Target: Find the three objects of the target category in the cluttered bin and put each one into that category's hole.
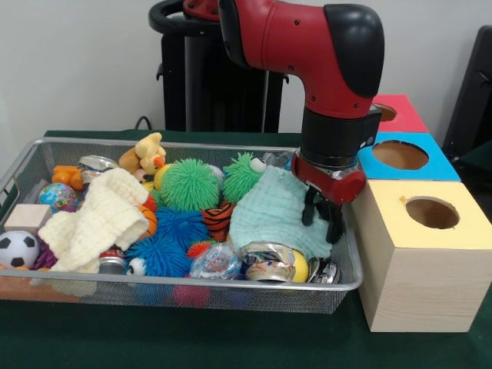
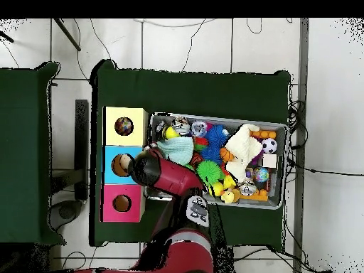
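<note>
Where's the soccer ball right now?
In the front view, the soccer ball sits in the wire bin's near left corner, below the wooden block and left of the cream cloth.

- Arm (image 1: 307, 42): glossy red shell, thick and rounded, filling the upper middle of the front view
- Elbow cap (image 1: 355, 31): black, smooth, domed
- Wrist (image 1: 334, 134): black cylinder below the red shell, ending in a red collar
- Gripper (image 1: 323, 217): two short black fingers (image 1: 335, 223) under the collar
- Overhead view: red arm with black joint (image 2: 147, 167), a grey-white panel (image 2: 197, 211) at lower centre
</note>
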Robot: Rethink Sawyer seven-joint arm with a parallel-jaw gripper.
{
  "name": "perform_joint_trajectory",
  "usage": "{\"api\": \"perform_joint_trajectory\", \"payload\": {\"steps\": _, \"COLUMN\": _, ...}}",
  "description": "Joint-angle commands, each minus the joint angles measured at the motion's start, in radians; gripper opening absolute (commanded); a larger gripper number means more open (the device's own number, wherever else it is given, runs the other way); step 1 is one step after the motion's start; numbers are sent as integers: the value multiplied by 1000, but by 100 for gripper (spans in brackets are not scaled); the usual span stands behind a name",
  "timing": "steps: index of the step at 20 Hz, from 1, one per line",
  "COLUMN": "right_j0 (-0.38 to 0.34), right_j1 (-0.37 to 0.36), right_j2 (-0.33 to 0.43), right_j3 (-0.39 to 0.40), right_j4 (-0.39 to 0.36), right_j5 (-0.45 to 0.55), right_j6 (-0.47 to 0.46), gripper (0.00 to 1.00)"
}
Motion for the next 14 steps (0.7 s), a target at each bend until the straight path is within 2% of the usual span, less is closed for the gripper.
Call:
{"api": "perform_joint_trajectory", "payload": {"steps": 1, "right_j0": 10, "right_j1": 101, "right_j2": 10, "right_j3": -44, "right_j4": -9, "right_j5": 84, "right_j6": 90, "gripper": 100}}
{"api": "perform_joint_trajectory", "payload": {"steps": 5, "right_j0": 30, "right_j1": 128, "right_j2": -21, "right_j3": -76, "right_j4": -11, "right_j5": 66, "right_j6": 90, "gripper": 100}}
{"api": "perform_joint_trajectory", "payload": {"steps": 7, "right_j0": 23, "right_j1": 119, "right_j2": -16, "right_j3": -74, "right_j4": -22, "right_j5": 34, "right_j6": 83, "gripper": 100}}
{"api": "perform_joint_trajectory", "payload": {"steps": 12, "right_j0": 89, "right_j1": 137, "right_j2": -113, "right_j3": -111, "right_j4": -40, "right_j5": -44, "right_j6": 82, "gripper": 100}}
{"api": "perform_joint_trajectory", "payload": {"steps": 14, "right_j0": 101, "right_j1": 141, "right_j2": -124, "right_j3": -113, "right_j4": -40, "right_j5": -47, "right_j6": 83, "gripper": 100}}
